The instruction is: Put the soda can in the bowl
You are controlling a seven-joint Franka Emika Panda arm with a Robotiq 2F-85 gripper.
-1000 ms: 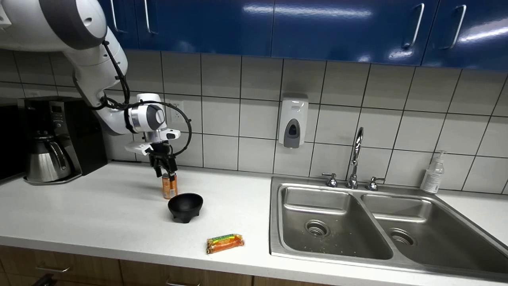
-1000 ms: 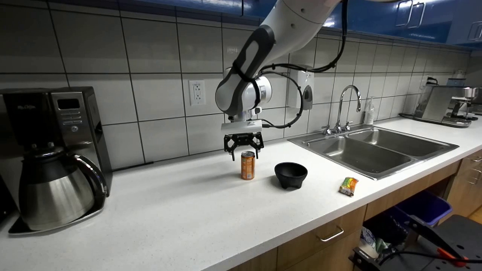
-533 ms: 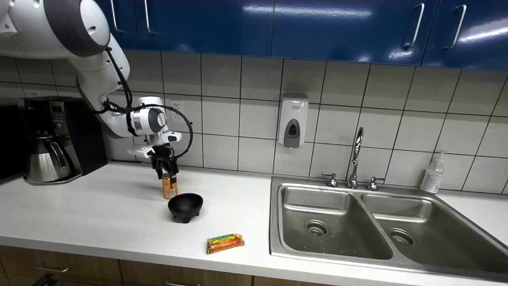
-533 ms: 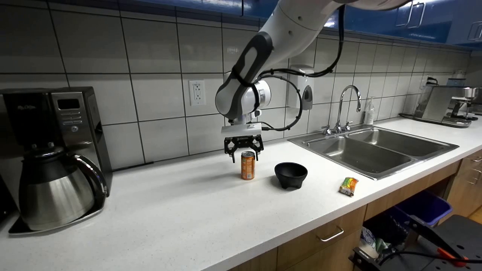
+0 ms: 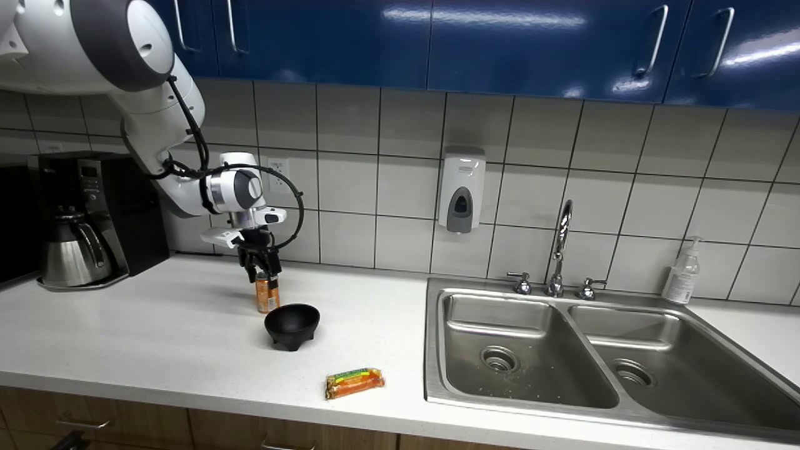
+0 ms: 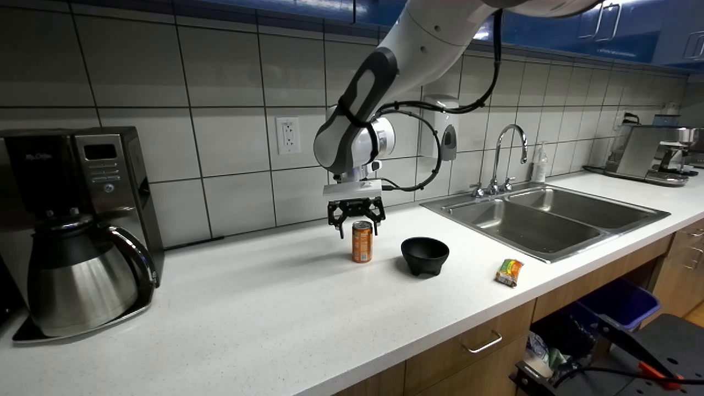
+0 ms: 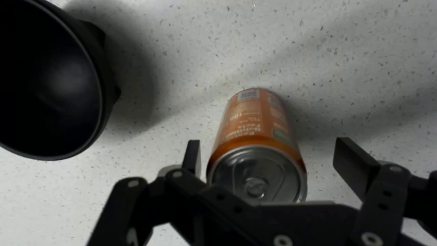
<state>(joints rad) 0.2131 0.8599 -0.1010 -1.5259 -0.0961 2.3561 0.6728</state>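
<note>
The orange soda can [image 5: 267,301] stands upright on the counter and shows in both exterior views [image 6: 362,243]. In the wrist view its silver lid and label [image 7: 254,119] face the camera. The black bowl [image 5: 292,325] [image 6: 424,254] stands beside it on short feet, apart from the can; in the wrist view the bowl [image 7: 65,85] is at upper left. My gripper [image 6: 359,233] is open over the can, one finger on each side of its top. In the wrist view both fingers [image 7: 272,157] are apart from the can, with a wider gap on the right.
An orange-and-green snack packet [image 6: 509,272] lies near the counter's front edge. A steel double sink [image 5: 434,350] with a faucet [image 5: 558,250] is beyond it. A coffee maker with a steel carafe [image 6: 82,280] stands at the opposite end. The tiled wall [image 6: 231,143] is behind the can.
Over the last second my gripper has come down a little around the can's top; in the last half second it hardly moves. The can and the bowl have not moved.
</note>
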